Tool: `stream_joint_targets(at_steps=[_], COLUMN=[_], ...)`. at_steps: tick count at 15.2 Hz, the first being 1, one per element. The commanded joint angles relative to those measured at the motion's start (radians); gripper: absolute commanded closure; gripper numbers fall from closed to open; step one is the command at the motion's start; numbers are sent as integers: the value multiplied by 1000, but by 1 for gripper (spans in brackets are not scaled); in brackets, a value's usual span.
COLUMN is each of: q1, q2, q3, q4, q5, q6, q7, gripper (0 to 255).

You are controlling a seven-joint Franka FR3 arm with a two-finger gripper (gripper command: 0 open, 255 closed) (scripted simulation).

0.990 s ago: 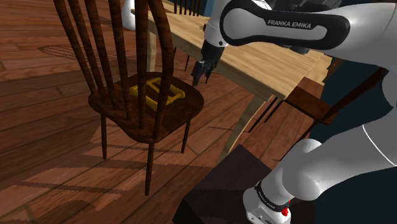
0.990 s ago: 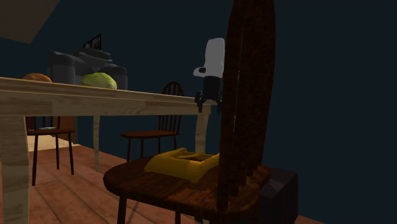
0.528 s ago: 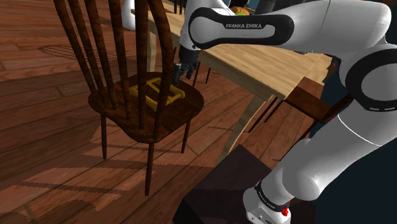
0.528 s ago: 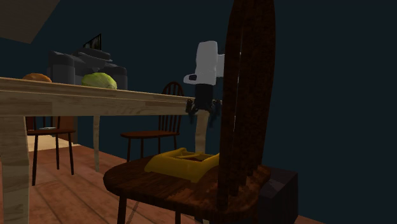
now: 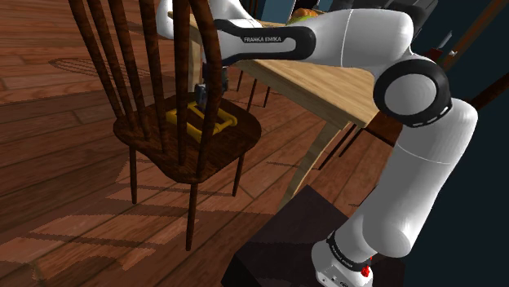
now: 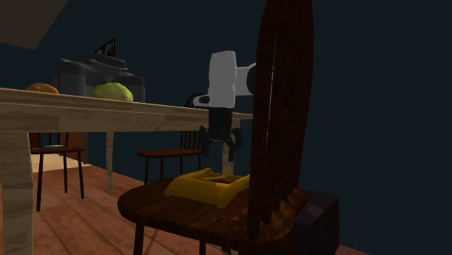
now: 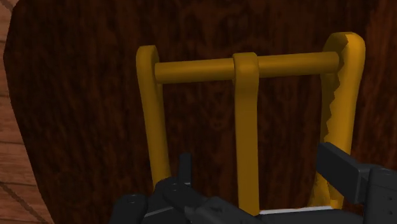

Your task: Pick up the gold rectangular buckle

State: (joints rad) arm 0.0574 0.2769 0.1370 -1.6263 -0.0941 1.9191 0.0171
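Observation:
A gold rectangular buckle (image 5: pixel 205 121) with a centre tongue lies flat on the dark wooden chair seat (image 5: pixel 155 151). My black gripper (image 5: pixel 200 96) hangs a short way above it, partly behind the chair's back spindles. From the second exterior view the gripper (image 6: pixel 221 143) is open, fingers spread, above the buckle (image 6: pixel 206 185) and not touching it. Looking along the hand, the buckle (image 7: pixel 245 127) lies straight below the gripper (image 7: pixel 262 173). One finger (image 7: pixel 184 170) is over the frame's one long side, and the other finger (image 7: pixel 342 170) is by the toothed side.
The chair's tall back spindles (image 5: pixel 155 65) rise beside the gripper. A light wooden table (image 5: pixel 343 81) stands close behind the chair, carrying a green round thing (image 6: pixel 113 92) and an orange one. More chairs (image 6: pixel 174 152) stand beyond it. The dark stand (image 5: pixel 285 245) sits at the shoulder view's lower right.
The arm has swung from the table's edge toward the shoulder view's left and come lower, so the open gripper now hangs over the buckle. The buckle has not moved.

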Motion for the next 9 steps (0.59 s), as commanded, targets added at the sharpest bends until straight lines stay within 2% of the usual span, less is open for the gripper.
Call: stream_joint_targets(at_steps=[1, 9], q1=[11, 12], q2=[86, 118], q3=[2, -1], q4=[83, 23], q5=[-10, -17], q6=[-6, 84], q7=[10, 18], gripper=[0, 0])
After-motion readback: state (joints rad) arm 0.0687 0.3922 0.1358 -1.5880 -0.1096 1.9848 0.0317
